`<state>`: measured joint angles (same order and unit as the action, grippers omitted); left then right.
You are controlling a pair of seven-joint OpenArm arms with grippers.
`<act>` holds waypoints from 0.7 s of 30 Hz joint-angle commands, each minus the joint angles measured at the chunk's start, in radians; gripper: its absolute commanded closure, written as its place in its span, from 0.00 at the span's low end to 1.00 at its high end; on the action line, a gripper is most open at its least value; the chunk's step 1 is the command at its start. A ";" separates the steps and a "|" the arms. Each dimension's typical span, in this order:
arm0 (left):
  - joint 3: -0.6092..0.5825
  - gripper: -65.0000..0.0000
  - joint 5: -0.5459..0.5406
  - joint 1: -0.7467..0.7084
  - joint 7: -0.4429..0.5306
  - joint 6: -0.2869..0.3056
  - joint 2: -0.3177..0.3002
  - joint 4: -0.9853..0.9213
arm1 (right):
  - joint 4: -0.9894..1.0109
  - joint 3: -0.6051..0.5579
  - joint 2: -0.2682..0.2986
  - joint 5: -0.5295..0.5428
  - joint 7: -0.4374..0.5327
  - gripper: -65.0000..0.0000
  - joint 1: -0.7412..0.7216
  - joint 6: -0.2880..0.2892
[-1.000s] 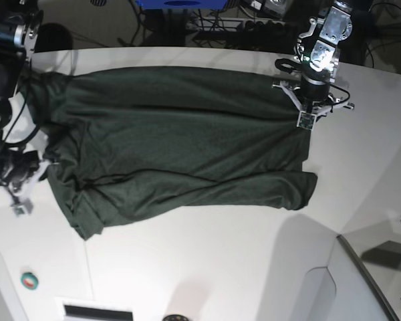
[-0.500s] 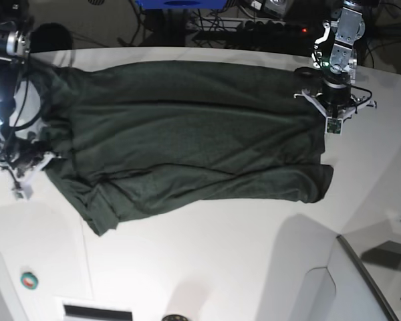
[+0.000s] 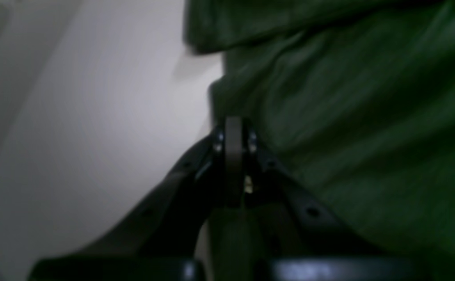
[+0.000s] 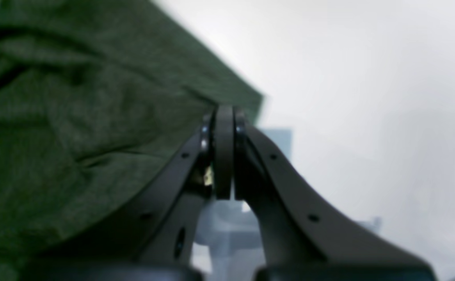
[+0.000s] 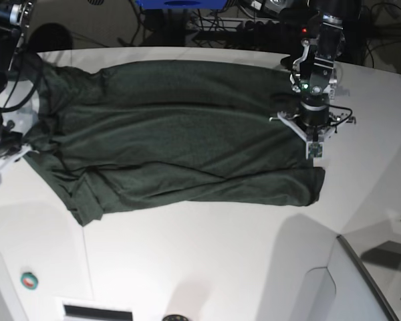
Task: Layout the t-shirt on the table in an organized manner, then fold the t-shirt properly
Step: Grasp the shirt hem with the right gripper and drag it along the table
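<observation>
— What do the arms look like?
— The left arm [image 5: 315,73] is silver-grey metal with black joints, a green light and thin black cables.
— And the grippers?
— The left gripper [image 3: 233,156] and right gripper [image 4: 223,156] have matte black curved fingers with small silver screws and round holes.

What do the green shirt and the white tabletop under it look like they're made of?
The t-shirt looks like thin, soft matte knit, likely cotton jersey: it drapes in loose wrinkles. The table looks like smooth glossy laminate or coated board, showing soft sheen; exact material unclear.
</observation>
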<state>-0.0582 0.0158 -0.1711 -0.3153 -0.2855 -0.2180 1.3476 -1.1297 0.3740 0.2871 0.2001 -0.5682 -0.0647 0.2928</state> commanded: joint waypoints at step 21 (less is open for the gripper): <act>-0.111 1.00 0.008 0.031 0.012 -0.013 -0.014 -0.104 | 0.218 -0.464 -0.048 0.008 0.090 0.42 -0.393 0.000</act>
<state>-0.1711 0.0265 -0.1413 -0.2951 -0.2909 -0.2272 1.2335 -0.8921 -0.0948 0.2287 0.2066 -0.4911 -0.4347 0.2886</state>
